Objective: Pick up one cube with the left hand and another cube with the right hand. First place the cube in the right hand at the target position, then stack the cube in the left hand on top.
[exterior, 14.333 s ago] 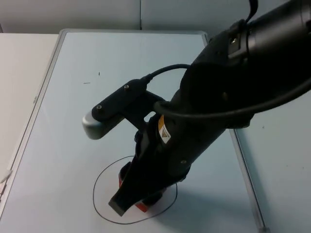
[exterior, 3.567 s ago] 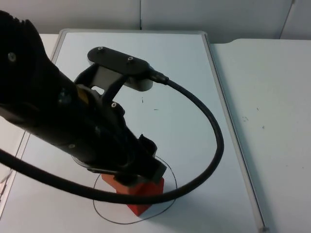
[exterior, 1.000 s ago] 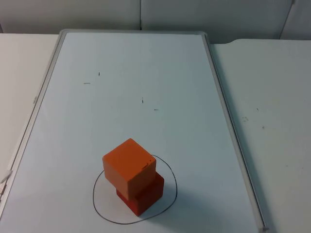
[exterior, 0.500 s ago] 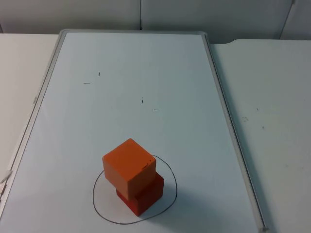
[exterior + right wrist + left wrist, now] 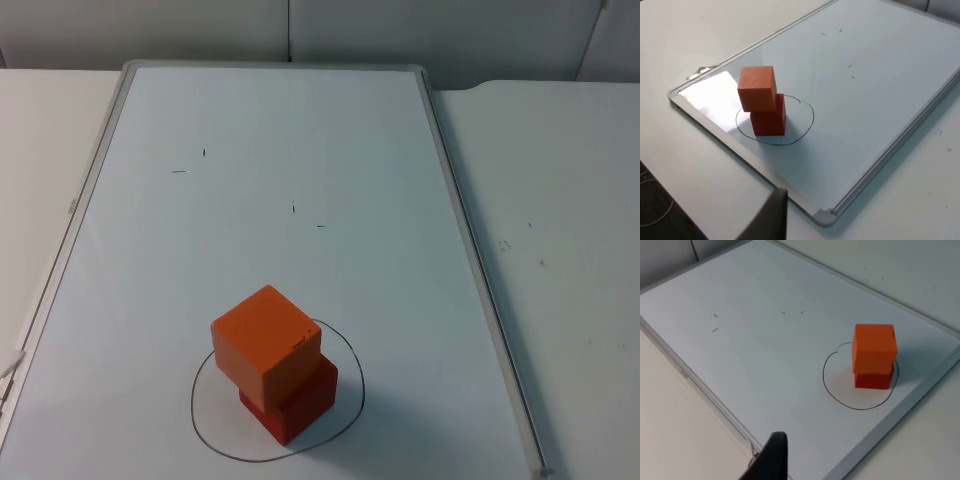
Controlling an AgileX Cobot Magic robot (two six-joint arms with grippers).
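Observation:
An orange cube [image 5: 265, 343] sits on top of a red cube [image 5: 298, 404], shifted a little toward the left so that it overhangs. The stack stands inside a hand-drawn black circle [image 5: 362, 392] near the front of the whiteboard [image 5: 300, 140]. My left gripper [image 5: 771, 460] hangs back from the board's edge, well away from the orange cube [image 5: 874, 348] and red cube [image 5: 872, 379]. My right gripper [image 5: 771, 215] is off the board's corner, clear of the orange cube [image 5: 757, 88] and the red cube [image 5: 768, 120]. Nothing touches the stack.
The whiteboard has a raised metal frame [image 5: 470, 260] and a few small pen marks [image 5: 293, 207]. White table top [image 5: 560, 200] lies on both sides, and a grey partition wall [image 5: 300, 30] closes the back.
The right arm, then the left arm, stood over the circle with a cube; both have since drawn back out of the top view. Over the last second nothing has moved.

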